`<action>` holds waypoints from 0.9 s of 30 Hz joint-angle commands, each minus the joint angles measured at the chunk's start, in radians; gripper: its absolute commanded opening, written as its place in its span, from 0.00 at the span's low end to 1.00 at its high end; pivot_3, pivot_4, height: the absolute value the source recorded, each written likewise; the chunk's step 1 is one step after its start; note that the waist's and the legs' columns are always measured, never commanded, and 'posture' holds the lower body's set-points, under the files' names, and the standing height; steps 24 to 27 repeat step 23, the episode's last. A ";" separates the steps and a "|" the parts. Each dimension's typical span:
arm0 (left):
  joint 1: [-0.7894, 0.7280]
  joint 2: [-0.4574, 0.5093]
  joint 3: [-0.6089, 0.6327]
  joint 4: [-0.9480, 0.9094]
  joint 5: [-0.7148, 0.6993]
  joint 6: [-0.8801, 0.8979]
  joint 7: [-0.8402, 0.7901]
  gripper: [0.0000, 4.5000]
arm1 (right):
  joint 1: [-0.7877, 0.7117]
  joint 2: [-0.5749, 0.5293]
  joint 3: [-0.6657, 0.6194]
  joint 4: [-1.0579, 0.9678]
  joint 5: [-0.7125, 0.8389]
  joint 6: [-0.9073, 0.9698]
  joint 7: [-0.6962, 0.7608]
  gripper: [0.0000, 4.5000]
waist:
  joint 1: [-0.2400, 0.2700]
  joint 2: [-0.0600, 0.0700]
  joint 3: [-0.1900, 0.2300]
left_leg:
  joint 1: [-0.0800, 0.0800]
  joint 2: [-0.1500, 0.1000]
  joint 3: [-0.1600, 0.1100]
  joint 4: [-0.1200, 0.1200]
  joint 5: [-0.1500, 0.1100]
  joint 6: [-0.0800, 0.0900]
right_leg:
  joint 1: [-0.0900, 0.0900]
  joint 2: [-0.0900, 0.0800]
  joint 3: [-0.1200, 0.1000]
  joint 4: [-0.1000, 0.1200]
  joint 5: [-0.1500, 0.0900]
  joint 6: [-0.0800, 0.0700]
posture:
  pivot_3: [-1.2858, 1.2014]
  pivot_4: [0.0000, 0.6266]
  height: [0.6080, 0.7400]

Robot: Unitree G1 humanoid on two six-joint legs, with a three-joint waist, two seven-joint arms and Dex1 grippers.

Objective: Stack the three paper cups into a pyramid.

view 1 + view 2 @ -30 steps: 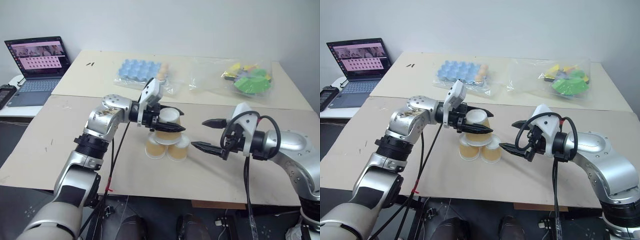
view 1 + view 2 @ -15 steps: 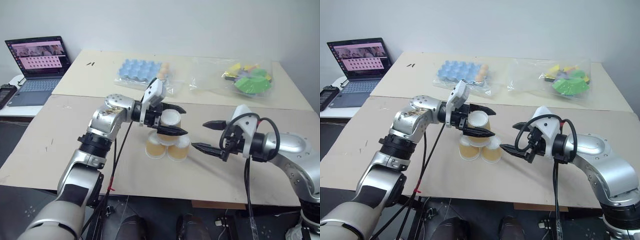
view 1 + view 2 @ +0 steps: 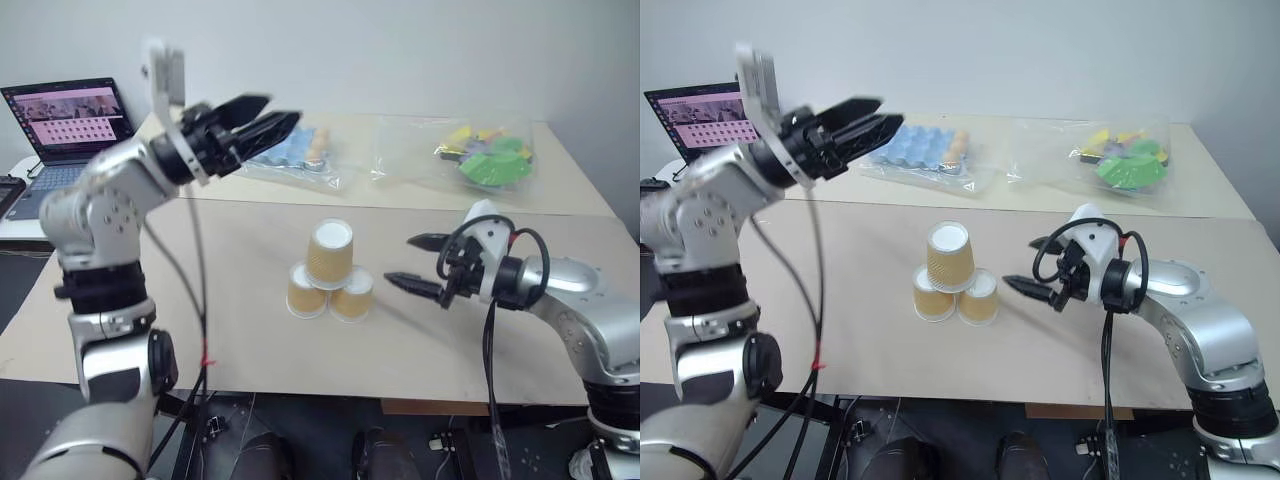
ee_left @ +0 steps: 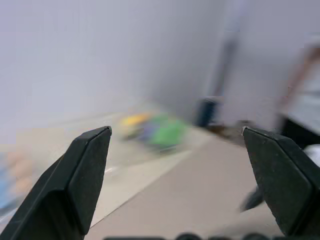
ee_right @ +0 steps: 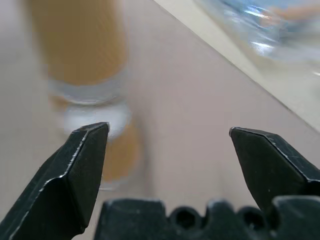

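While sitting there on the beige tabletop point(image 3: 200, 300), taking up most of the scene and carrying pretty much everything. Behind it, butting up against a second pale tabletop point(image 3: 400, 190) holding the background clutter. Over on the far left, glowing away: an open laptop point(image 3: 65, 125) on a side surface.

Lying on that back surface, a clear bag of green and yellow bits point(image 3: 490, 158) toward the right, and a blue egg tray point(image 3: 295, 150) in plastic toward the middle.

Hanging up high on the left, well apart from the stack: the left end effector point(image 3: 250, 118), spread wide and gripping nothing, pointing out over the back surface.

Hovering low on the right, just beside the stack but not touching: the right end effector point(image 3: 420, 262), also spread wide and empty, tips aimed toward the cups.

Standing near the middle of the front tabletop, the pyramid point(image 3: 328, 272) already built. Sitting upside down, white bases up, all three paper cups: lower left cup point(image 3: 305, 291) and lower right cup point(image 3: 352, 297) touching side by side, top cup point(image 3: 330, 252) resting across both, tilting a bit.
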 commanded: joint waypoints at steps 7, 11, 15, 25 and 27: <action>0.367 0.000 0.198 0.100 0.293 -0.337 0.479 0.99 | -0.069 0.100 -0.049 0.407 -0.311 -0.136 -0.398 1.00 | 0.001 -0.002 0.001 | -0.003 0.000 0.002 -0.003 0.000 0.000 | -0.003 0.000 -0.001 -0.001 0.000 0.000 | 0.52 0.24 0.94; 0.444 -0.027 0.239 0.132 0.319 -0.470 0.565 0.99 | -0.050 0.191 -0.103 0.465 -0.334 -0.248 -0.519 1.00 | 0.000 -0.002 0.001 | -0.003 0.000 0.003 -0.005 0.000 0.000 | -0.003 0.000 -0.001 -0.002 0.000 0.000 | 0.52 0.24 0.94; 0.474 -0.092 0.248 0.120 0.310 -0.581 0.607 0.99 | -0.022 0.282 -0.165 0.513 -0.300 -0.404 -0.550 1.00 | 0.004 -0.003 0.001 | -0.002 0.001 0.003 -0.003 0.000 -0.001 | -0.002 -0.001 -0.002 -0.002 0.000 0.000 | 0.52 0.24 0.94; 0.471 -0.139 0.222 0.164 0.311 -0.741 0.610 0.99 | -0.033 0.373 -0.242 0.632 -0.230 -0.540 -0.537 1.00 | -0.004 -0.002 0.001 | -0.001 0.001 0.004 -0.003 0.000 -0.001 | -0.002 0.000 -0.001 -0.001 0.000 0.000 | 0.52 0.24 0.94; 0.471 -0.139 0.222 0.164 0.311 -0.741 0.610 0.99 | -0.033 0.373 -0.242 0.632 -0.230 -0.540 -0.537 1.00 | -0.004 -0.002 0.001 | -0.001 0.001 0.004 -0.003 0.000 -0.001 | -0.002 0.000 -0.001 -0.001 0.000 0.000 | 0.52 0.24 0.94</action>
